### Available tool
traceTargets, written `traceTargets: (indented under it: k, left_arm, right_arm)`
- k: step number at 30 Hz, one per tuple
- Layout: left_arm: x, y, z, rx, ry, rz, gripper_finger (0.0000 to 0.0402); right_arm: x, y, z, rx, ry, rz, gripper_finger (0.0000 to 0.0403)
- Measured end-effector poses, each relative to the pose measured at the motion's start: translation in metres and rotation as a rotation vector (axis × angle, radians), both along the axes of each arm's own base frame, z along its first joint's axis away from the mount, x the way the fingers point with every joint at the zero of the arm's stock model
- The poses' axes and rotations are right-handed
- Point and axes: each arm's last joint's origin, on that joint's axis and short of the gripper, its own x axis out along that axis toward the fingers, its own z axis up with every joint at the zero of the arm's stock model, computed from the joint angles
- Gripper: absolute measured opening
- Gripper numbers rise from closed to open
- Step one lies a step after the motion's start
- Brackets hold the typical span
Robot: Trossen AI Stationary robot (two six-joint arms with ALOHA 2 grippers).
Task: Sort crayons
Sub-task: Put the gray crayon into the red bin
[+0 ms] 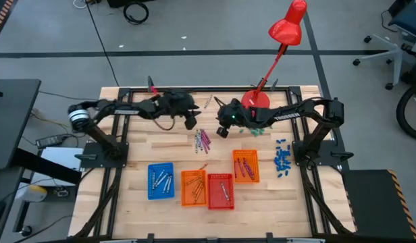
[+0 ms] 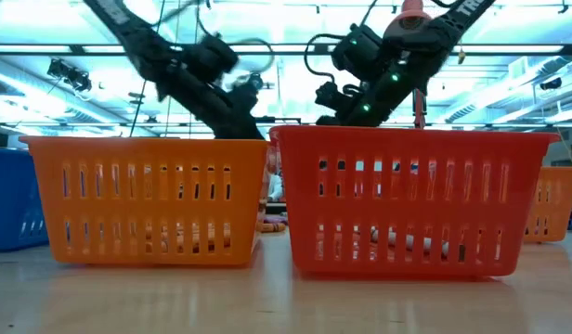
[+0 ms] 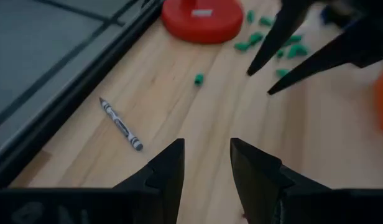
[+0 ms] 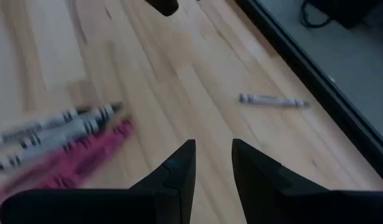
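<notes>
Two grippers, fingers spread, empty: L [image 1: 190,122], R [image 1: 222,129]. Crayons [image 1: 202,140] piled between, 5 o'clock of L, 7 o'clock of R; long axes roughly 12–6; R slightly nearer

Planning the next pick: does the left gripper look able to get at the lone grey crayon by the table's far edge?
Probably yes: the left gripper hangs open and empty, with only bare wood between it and the grey crayon.

Even, bright overhead light fills the scene, with only soft shadows on the wooden table [image 1: 194,202]. Ceiling light strips glow behind the red basket [image 2: 411,199] in the low view. Beside the nearest fingers [image 4: 179,168], the crayons [image 4: 61,146] look smeared with blur.
</notes>
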Motion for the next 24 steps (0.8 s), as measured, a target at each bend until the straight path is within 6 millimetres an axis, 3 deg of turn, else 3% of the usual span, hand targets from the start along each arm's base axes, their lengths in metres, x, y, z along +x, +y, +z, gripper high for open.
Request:
traceTargets:
  k: [11,19,24]
  left_arm:
    - [0.054,0.039,-0.006,-0.106,0.221,0.085,0.0141]
    - [0.068,0.071,-0.008,-0.182,0.348,0.137,0.0141]
    - [0.07,0.087,-0.021,-0.241,0.382,0.168,0.0141]
  right_arm:
    - [-0.04,0.019,-0.039,-0.06,-0.164,0.057,0.011]
    - [-0.042,0.025,-0.04,-0.097,-0.19,0.121,0.011]
    - [-0.042,0.026,-0.04,-0.095,-0.183,0.128,0.011]
